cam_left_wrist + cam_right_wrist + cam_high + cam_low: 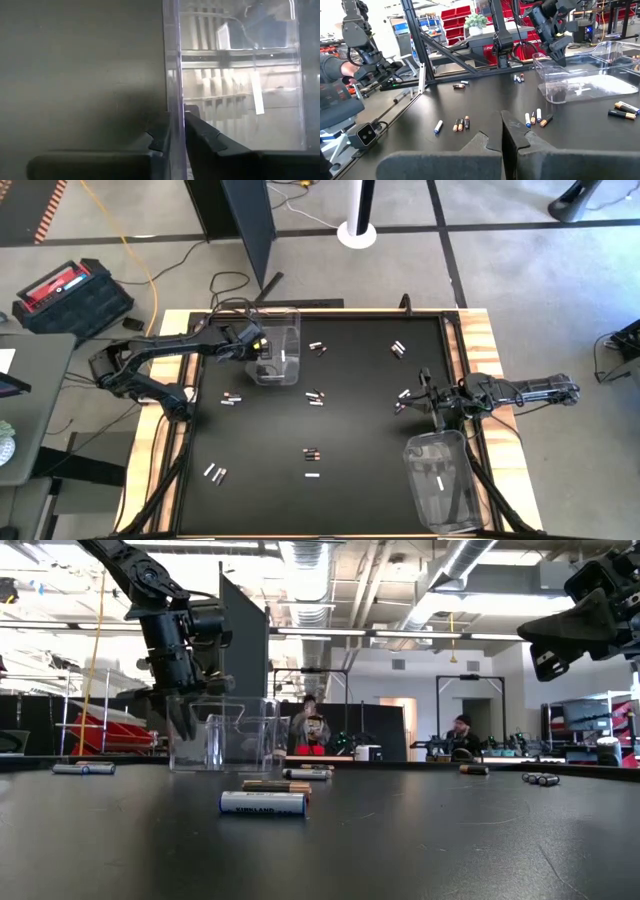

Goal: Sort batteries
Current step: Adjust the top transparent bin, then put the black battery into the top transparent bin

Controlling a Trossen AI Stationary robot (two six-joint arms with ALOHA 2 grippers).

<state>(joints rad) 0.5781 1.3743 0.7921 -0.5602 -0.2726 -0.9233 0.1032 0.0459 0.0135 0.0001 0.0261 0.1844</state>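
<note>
Batteries (315, 396) scattered in small clusters over the dark desk (350, 430), white cells and dark copper-marked ones mixed. One flat white label inside the clear bin (297, 340) at the far left, another inside the second bin (412, 470) at the near right.

Left tool (262, 345) at the far-left bin, jaws straddling its wall and pressed against it on both sides, clamped on clear plastic rather than on any cell. Right tool (425, 392) closed on nothing, hovering over the right side of the desk, just beside a little cluster there.

Judged as a bin-handling step, not a pick. To do it well:
- Keep the bin flat on the desk; no tilting.
- Let go by spreading both jaws clear of the wall before lifting, so the thin plastic is not dragged up.
- Rise straight, then travel.
- Afterwards, go for one cell at a time, approaching across its length; round cells likely to roll if nudged sideways.
- Watch neighbours lying against each other; separate first if needed.
</note>
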